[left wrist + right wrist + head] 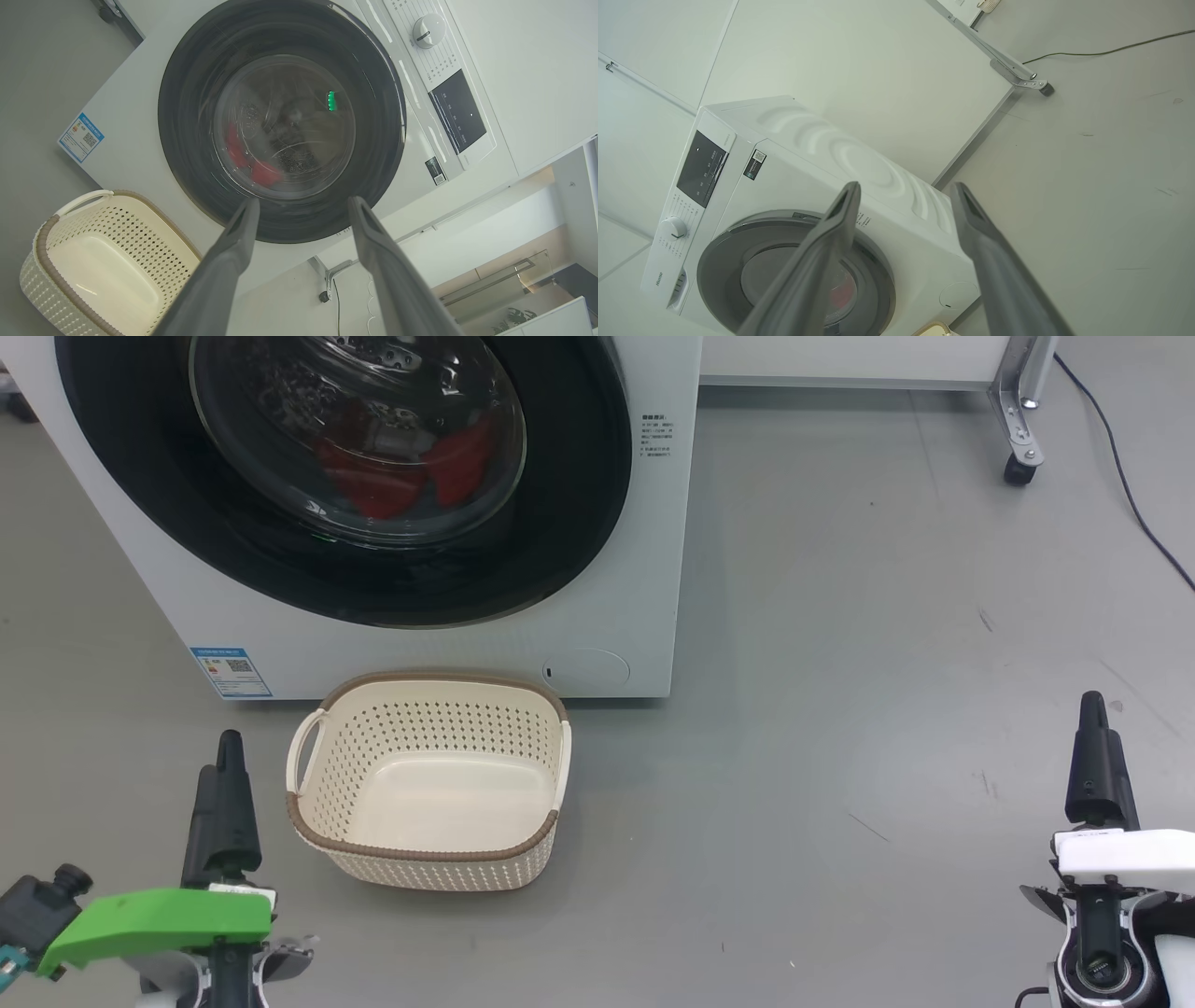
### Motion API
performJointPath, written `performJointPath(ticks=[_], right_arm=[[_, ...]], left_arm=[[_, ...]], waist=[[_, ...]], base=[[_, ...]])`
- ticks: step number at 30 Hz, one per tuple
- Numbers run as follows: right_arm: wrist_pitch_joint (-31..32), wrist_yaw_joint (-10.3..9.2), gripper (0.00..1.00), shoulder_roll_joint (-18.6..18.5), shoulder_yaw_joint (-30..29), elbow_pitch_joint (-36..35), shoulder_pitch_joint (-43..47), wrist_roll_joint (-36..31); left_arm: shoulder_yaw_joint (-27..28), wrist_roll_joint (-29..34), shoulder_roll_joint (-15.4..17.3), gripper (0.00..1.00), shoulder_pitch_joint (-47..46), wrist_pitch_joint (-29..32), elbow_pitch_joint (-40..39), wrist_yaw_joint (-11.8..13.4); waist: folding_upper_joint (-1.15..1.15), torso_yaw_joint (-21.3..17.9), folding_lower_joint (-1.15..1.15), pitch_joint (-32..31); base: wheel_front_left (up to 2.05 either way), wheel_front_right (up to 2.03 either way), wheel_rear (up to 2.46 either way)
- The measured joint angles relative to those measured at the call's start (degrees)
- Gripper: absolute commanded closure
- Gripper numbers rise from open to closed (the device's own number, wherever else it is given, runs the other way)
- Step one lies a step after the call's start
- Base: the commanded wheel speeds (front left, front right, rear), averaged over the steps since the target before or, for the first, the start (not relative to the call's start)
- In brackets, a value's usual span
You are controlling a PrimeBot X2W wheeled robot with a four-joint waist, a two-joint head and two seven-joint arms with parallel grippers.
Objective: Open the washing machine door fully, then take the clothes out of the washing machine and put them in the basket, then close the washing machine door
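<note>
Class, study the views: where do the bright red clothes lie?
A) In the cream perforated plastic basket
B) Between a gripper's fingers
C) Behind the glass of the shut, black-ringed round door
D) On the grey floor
C: the bright red clothes show through the clear glass of the closed black-ringed round washing machine door, and the cream perforated plastic basket holds nothing.

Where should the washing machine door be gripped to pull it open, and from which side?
Grip the washing machine door at the apparent recess in its black ring, on the edge nearest the right gripper. The ring looks smooth elsewhere and the glass bulges, so probably hook a finger in from the right.
</note>
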Motion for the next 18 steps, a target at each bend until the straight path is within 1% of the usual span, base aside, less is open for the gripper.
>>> performJointPath(ticks=[3, 4, 5, 8, 12, 15, 17, 18], right_arm=[[-0.54, -0.01, 0.00, -0.35, 0.81, -0.15, 0.03, -4.04], [-1.00, -0.03, 0.00, -0.77, 1.42, -0.18, 0.04, -6.43], [-1.16, -0.05, 0.00, -0.94, 1.75, -0.18, 0.07, -7.67], [-1.79, -0.57, 0.00, -1.47, 2.92, -0.15, 0.12, -11.24], [-2.22, -0.64, 0.00, -1.93, 4.20, 0.01, 0.25, -14.57], [-2.64, -1.56, 0.00, -2.30, 5.16, 0.08, 0.34, -18.23], [-3.07, -1.68, 0.00, -2.45, 5.54, 0.07, 0.34, -20.41], [-3.39, -2.05, 0.00, -2.44, 5.72, 0.07, 0.34, -21.45]], left_arm=[[-0.77, 3.44, 0.08, 0.00, 0.01, -0.53, -0.26, 0.00], [-1.60, 6.54, 0.14, 0.00, 0.01, -0.80, -0.55, -0.01], [-1.88, 8.10, 0.18, 0.00, 0.01, -1.05, -0.67, -0.01], [-2.15, 10.71, 0.20, 0.00, 0.06, -1.67, -0.81, -0.01], [-2.99, 13.22, 0.34, 0.00, 0.10, -2.19, -1.11, -0.01], [-3.94, 17.19, 0.34, 0.00, 0.15, -2.57, -1.32, -0.01], [-4.25, 19.80, 0.34, 0.00, 0.16, -3.04, -1.46, -0.01], [-4.24, 20.34, 0.34, 0.00, 0.18, -3.15, -1.48, -0.01]], waist=[[0.00, -0.01, 0.00, -0.08], [0.00, -0.02, 0.00, -0.14], [0.00, -0.02, 0.00, -0.18], [0.00, -0.03, 0.00, -0.25], [0.00, -0.08, 0.00, -0.29], [0.00, -0.11, 0.00, -0.28], [0.00, -0.14, 0.00, -0.26], [0.00, -0.14, 0.00, -0.25]], base=[[0.00, 0.00, 0.00], [0.00, 0.00, 0.00], [0.00, 0.00, 0.00], [0.00, 0.00, 0.00], [0.00, 0.00, 0.00], [0.00, 0.00, 0.00], [0.00, 0.00, 0.00], [0.00, 0.00, 0.00]])
